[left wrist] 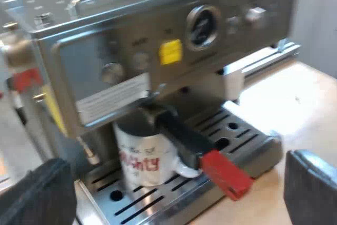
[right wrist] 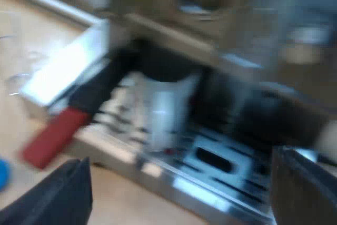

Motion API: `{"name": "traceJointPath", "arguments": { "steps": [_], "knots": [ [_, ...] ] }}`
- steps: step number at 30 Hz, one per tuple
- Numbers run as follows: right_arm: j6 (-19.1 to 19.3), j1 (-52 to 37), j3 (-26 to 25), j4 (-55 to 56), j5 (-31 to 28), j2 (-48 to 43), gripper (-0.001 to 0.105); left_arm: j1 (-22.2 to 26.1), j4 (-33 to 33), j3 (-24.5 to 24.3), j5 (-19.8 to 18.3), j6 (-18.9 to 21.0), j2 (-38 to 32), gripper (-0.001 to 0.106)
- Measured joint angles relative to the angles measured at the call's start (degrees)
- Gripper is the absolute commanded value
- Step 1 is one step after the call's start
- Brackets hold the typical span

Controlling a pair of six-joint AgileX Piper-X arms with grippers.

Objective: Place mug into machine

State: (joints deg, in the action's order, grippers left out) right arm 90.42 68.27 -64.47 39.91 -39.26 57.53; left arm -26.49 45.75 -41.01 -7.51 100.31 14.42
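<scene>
A white mug [left wrist: 142, 156] with red lettering stands on the espresso machine's [left wrist: 158, 35] slotted drip tray [left wrist: 237, 140], under the locked-in metal holder whose dark handle [left wrist: 181, 135] ends in red [left wrist: 226, 175]. My left gripper [left wrist: 174, 204] hangs open a short way out from the tray, nothing between its fingers [left wrist: 37, 196]. From the right wrist view the mug [right wrist: 166, 109] stands on the drip tray [right wrist: 221, 183] under the holder, whose handle's red end [right wrist: 52, 135] juts out beside it. My right gripper [right wrist: 179, 204] is open and apart from the mug.
The machine's panel carries a round gauge [left wrist: 202, 25], knobs and a yellow sticker [left wrist: 170, 52]. Light wooden tabletop [left wrist: 295, 104] lies beside the machine. A blue object [right wrist: 2, 175] lies on the tabletop [right wrist: 21, 77] near the handle's red end.
</scene>
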Motion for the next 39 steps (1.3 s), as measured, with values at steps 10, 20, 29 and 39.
{"name": "traceJointPath", "arguments": {
  "steps": [10, 20, 29, 39],
  "knots": [
    [5.1, -26.2, 0.0, 11.3, 8.9, -14.1, 0.071, 13.8, 0.0, -4.3, -1.9, 0.6, 8.0, 0.081],
    [11.8, -58.1, 1.7, 11.6, 36.0, -18.1, 0.071, 22.0, 1.3, -9.9, -5.5, 0.9, 8.2, 0.081],
    [10.8, -75.0, 6.3, 11.9, 41.2, -26.7, 0.071, 22.0, 6.7, -16.5, -0.1, -0.6, 7.2, 0.081],
    [13.0, -71.8, 7.4, 17.2, 41.4, -42.1, 0.071, 22.0, 7.5, -16.5, 1.9, -0.8, -6.0, 0.081]
  ]
}}
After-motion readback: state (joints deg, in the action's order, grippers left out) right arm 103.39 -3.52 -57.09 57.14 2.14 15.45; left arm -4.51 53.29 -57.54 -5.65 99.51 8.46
